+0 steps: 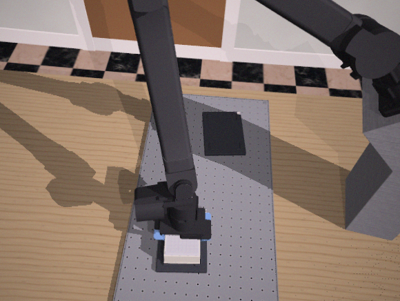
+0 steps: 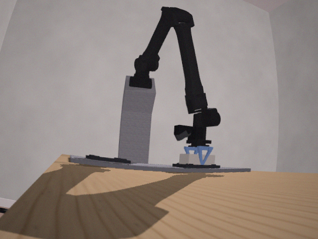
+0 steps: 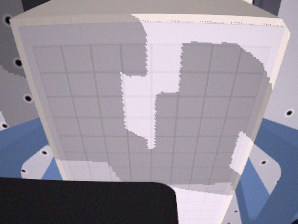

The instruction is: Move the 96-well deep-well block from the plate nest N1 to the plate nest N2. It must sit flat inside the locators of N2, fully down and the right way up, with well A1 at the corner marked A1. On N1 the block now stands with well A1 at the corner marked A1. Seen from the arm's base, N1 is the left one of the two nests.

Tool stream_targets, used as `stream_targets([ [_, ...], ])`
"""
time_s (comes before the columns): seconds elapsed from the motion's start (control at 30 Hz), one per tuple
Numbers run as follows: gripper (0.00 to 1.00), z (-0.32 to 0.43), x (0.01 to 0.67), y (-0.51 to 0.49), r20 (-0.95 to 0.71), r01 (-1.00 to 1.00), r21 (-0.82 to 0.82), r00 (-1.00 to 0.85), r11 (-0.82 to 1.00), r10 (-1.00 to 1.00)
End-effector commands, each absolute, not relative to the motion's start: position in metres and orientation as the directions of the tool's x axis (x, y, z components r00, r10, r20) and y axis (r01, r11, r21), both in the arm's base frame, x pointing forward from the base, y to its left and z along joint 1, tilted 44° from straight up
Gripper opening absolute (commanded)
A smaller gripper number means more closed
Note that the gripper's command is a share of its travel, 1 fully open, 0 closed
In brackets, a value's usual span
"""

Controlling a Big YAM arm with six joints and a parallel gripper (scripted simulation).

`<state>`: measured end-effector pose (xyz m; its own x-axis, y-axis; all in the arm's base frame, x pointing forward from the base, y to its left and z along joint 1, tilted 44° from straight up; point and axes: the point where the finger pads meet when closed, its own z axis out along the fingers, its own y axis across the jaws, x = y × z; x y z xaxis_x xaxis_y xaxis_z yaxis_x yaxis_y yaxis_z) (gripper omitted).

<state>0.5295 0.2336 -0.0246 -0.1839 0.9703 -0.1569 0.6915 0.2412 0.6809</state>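
The white deep-well block [image 1: 181, 250] sits flat on the dark nest N1 [image 1: 181, 268] at the near end of the grey perforated baseplate [image 1: 238, 214]. My gripper [image 1: 181, 230] hangs straight down over the block's far part. Its blue fingers press against the two long sides, shut on the block. In the side view the fingers [image 2: 198, 156] reach down along the block [image 2: 196, 159], which rests on the nest. Nest N2 [image 1: 223, 133] is empty.
A tall grey pedestal [image 1: 374, 166] carrying the arm's base stands to the right of the baseplate. N2 has a small white corner mark [image 1: 238, 112]. The arm's long link [image 1: 165, 96] passes above the plate to the left of N2.
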Motion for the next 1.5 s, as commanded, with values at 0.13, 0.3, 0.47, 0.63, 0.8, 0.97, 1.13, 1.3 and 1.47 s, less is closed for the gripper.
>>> stream_targets([
  [0.13, 0.00, -0.020, 0.529, 0.235, -0.155, 0.685, 0.688, -0.185, 0.240, 0.970],
  [0.3, 0.00, -0.020, 0.529, 0.235, -0.155, 0.685, 0.688, -0.185, 0.240, 0.970],
  [0.47, 0.00, -0.020, 0.529, 0.235, -0.155, 0.685, 0.688, -0.185, 0.240, 0.970],
  [0.63, 0.00, -0.020, 0.529, 0.235, -0.155, 0.685, 0.688, -0.185, 0.240, 0.970],
  [0.8, 0.00, -0.020, 0.529, 0.235, -0.155, 0.685, 0.688, -0.185, 0.240, 0.970],
  [0.97, 0.00, -0.020, 0.529, 0.235, -0.155, 0.685, 0.688, -0.185, 0.240, 0.970],
  [1.13, 0.00, -0.008, 0.517, 0.241, -0.150, 0.683, 0.690, -0.190, 0.240, 0.970],
  [1.3, 0.00, -0.004, 0.514, 0.240, -0.150, 0.683, 0.690, -0.190, 0.240, 0.970],
  [1.47, 0.00, 0.002, 0.508, 0.240, -0.149, 0.683, 0.690, -0.190, 0.240, 0.970],
])
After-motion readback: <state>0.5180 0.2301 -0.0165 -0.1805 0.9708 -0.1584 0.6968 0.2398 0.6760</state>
